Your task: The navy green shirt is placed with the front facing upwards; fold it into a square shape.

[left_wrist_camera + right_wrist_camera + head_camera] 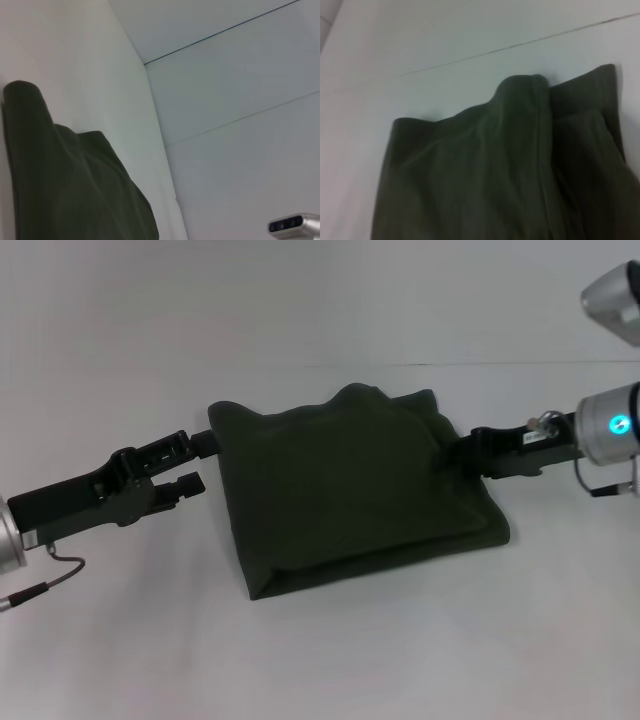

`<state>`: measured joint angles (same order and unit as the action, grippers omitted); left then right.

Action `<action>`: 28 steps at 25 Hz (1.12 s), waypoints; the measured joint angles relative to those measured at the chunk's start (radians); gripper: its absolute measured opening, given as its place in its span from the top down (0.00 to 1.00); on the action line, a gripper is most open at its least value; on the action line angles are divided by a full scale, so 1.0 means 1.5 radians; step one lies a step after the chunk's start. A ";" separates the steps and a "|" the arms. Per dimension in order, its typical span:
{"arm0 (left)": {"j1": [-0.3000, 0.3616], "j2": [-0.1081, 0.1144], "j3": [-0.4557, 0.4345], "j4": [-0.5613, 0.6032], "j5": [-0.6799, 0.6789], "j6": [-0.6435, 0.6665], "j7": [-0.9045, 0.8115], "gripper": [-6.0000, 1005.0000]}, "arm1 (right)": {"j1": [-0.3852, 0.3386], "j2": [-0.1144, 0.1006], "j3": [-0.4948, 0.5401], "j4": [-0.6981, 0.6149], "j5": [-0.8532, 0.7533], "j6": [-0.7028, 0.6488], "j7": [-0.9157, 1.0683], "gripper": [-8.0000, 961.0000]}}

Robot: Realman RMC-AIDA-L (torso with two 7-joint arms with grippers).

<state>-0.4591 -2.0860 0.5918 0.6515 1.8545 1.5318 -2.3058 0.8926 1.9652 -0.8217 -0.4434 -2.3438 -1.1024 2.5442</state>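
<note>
L gripper (200, 463) w/ jaws apart at the left edge of the navy green shirt (350, 490), R gripper (462, 448) at its right edge (grip state: can't tell), shirt folded into a rough square, plain side up, mid white tabletop (330, 660).

Plain white tabletop (330, 650) all around, matte, nothing printed on it. Seam showing as a thin dark line (480, 364) in the head view, with more tabletop behind. Pale wall (240, 100) in the left wrist view, crossed by 2 thin seams. Small silver camera-like device (292, 226) in that view's corner, too cropped to identify properly.
</note>
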 joint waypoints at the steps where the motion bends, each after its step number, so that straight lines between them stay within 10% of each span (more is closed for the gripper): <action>1: -0.001 -0.001 0.000 0.000 0.000 -0.001 0.001 0.07 | 0.001 0.004 -0.004 0.005 0.000 0.014 0.000 0.39; 28: -0.009 -0.008 -0.002 -0.004 -0.002 -0.027 0.002 0.07 | 0.007 0.053 -0.088 0.009 -0.002 0.136 -0.004 0.39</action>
<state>-0.4728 -2.0985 0.5889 0.6457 1.8514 1.4908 -2.3024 0.9033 2.0440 -0.9542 -0.4294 -2.3472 -0.8985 2.5381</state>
